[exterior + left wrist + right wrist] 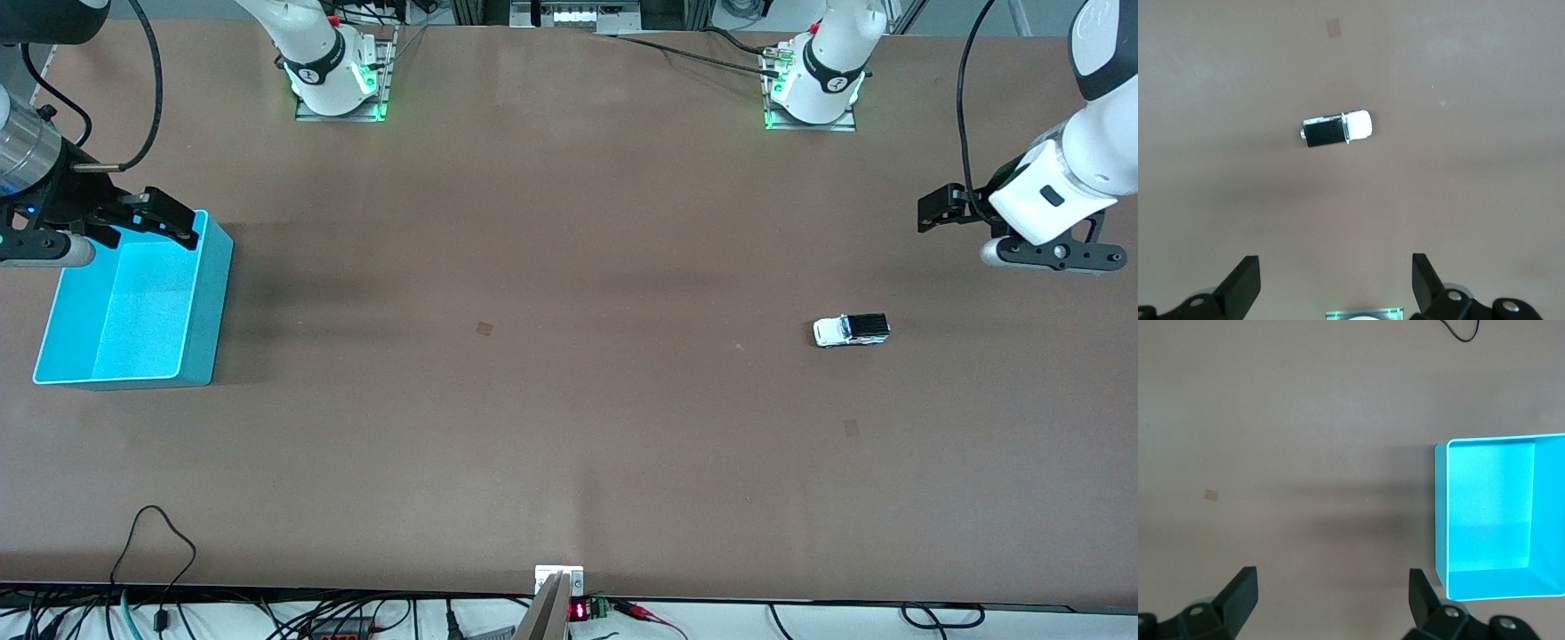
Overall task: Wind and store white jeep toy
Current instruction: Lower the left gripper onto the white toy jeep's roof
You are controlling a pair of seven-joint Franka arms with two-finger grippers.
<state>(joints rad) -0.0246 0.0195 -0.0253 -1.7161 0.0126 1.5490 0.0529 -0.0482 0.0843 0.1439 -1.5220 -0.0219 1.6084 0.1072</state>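
Note:
The white jeep toy (852,330) stands on its wheels on the brown table toward the left arm's end; it also shows in the left wrist view (1338,128). My left gripper (933,212) (1335,273) hangs open and empty over the table at that end, apart from the jeep. The empty turquoise bin (133,311) stands at the right arm's end and shows in the right wrist view (1441,513). My right gripper (173,222) (1330,587) is open and empty, over the table beside the bin's rim.
The arm bases (338,71) (813,84) stand along the table's edge farthest from the front camera. A small brown mark (484,328) lies mid-table. A small clamp (558,582) and cables (160,542) sit at the edge nearest the front camera.

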